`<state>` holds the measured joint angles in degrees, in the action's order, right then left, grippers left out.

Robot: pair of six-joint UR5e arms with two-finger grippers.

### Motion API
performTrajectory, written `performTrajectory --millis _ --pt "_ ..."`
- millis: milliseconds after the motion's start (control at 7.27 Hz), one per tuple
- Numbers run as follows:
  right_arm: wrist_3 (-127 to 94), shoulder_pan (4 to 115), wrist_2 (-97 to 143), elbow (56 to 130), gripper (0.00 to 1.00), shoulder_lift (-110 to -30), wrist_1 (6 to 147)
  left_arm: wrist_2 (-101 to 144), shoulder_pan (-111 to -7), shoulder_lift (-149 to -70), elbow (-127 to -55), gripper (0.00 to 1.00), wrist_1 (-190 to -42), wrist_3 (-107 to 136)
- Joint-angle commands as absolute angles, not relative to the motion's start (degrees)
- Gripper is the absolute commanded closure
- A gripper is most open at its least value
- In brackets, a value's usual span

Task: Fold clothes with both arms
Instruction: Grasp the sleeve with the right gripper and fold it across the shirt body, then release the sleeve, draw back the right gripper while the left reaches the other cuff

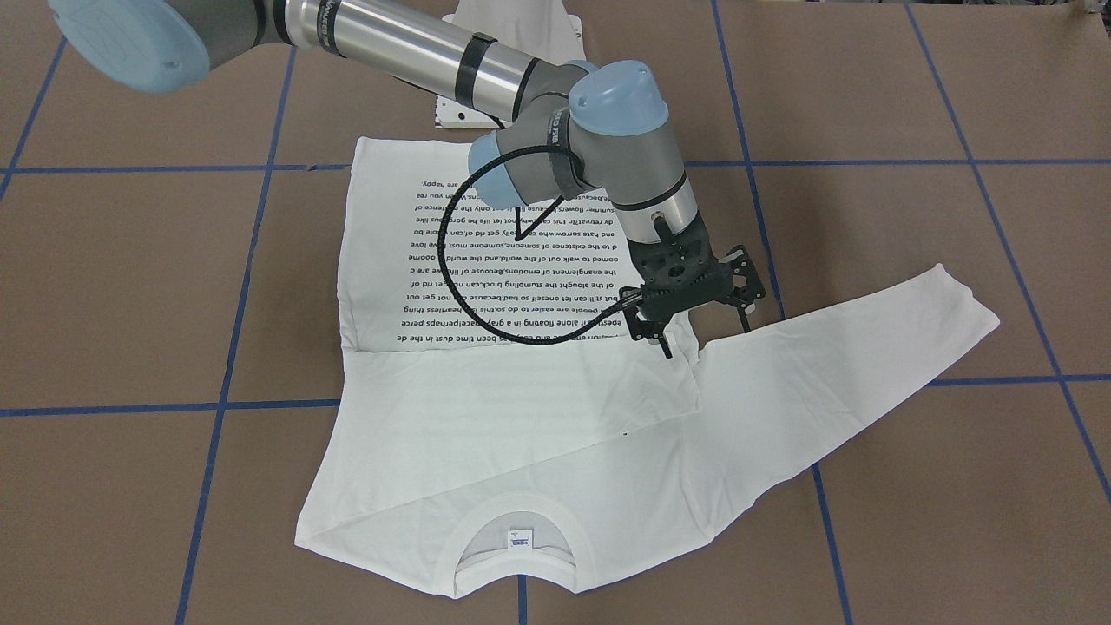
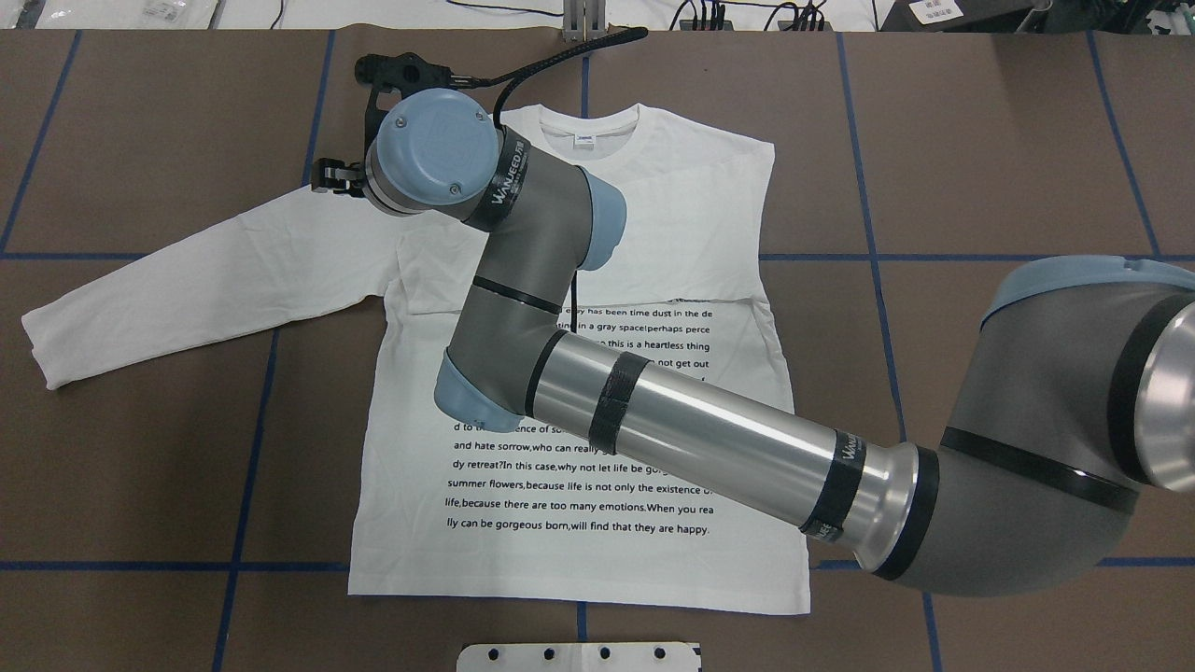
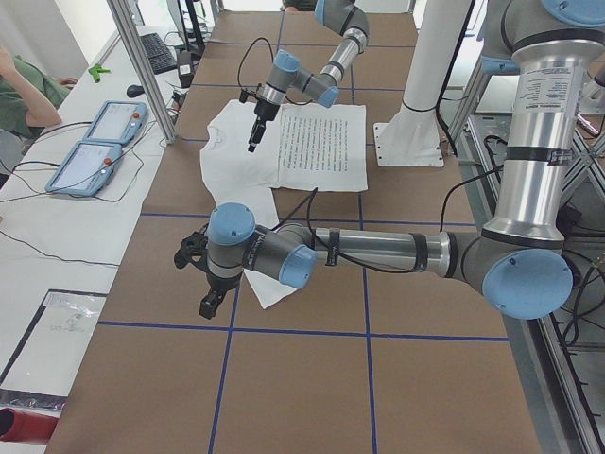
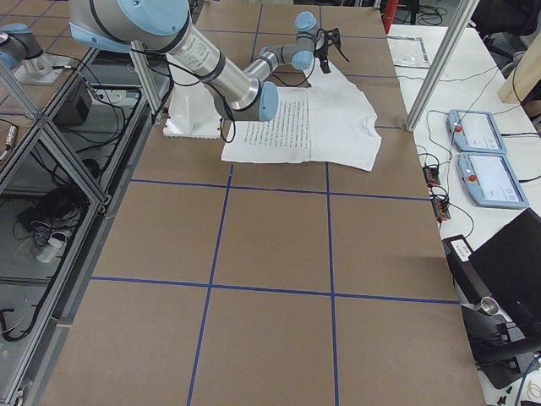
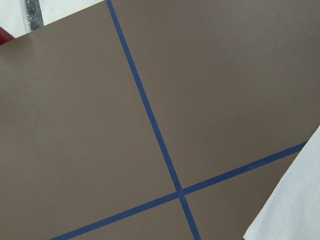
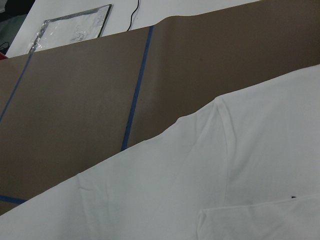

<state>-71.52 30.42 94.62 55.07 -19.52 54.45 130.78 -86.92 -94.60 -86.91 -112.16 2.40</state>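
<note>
The clothes are one white long-sleeved T-shirt [image 1: 486,408] lying flat, printed side up, collar toward the operators' side [image 2: 653,215]. One sleeve [image 2: 187,280] stretches out across the brown table. The other side is folded in over the body. My right arm reaches across the shirt. Its gripper [image 1: 707,341] stands open just above the shoulder where the stretched sleeve begins, with nothing between its fingers [image 2: 359,121]. My left gripper [image 3: 200,282] shows only in the exterior left view, close to that sleeve's cuff; I cannot tell whether it is open or closed. The left wrist view shows a shirt corner [image 5: 295,200].
The white pedestal base [image 1: 512,35] stands just behind the shirt's hem. Two control tablets [image 3: 95,142] lie on the white side bench beyond an aluminium post [image 3: 142,66], with a person's arm [image 3: 19,95] there. Blue tape lines [image 5: 150,115] grid the brown table.
</note>
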Motion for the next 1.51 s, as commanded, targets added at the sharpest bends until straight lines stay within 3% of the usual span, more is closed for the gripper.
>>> performTrajectory --millis 0,550,688,963,1375 --pt "-70.6 33.3 103.8 63.9 0.0 -22.3 72.4 130.7 -79.8 -94.0 -85.6 0.0 -120.3 21.9" --pt "-56.0 41.6 113.3 87.5 0.0 -31.6 109.9 128.1 -64.8 -85.1 -85.7 0.0 -144.1 56.0" --pt "-52.1 44.8 115.7 97.3 0.0 -40.3 110.5 122.4 -60.8 -85.0 -85.6 0.0 -144.2 59.4" --pt "-47.6 48.2 119.8 108.2 0.0 -53.2 110.8 119.0 -59.2 -83.1 -84.7 0.0 -144.1 60.6" --pt "-43.2 49.7 119.8 111.5 0.0 -58.6 110.6 117.5 -57.6 -83.6 -82.2 0.0 -144.2 60.7"
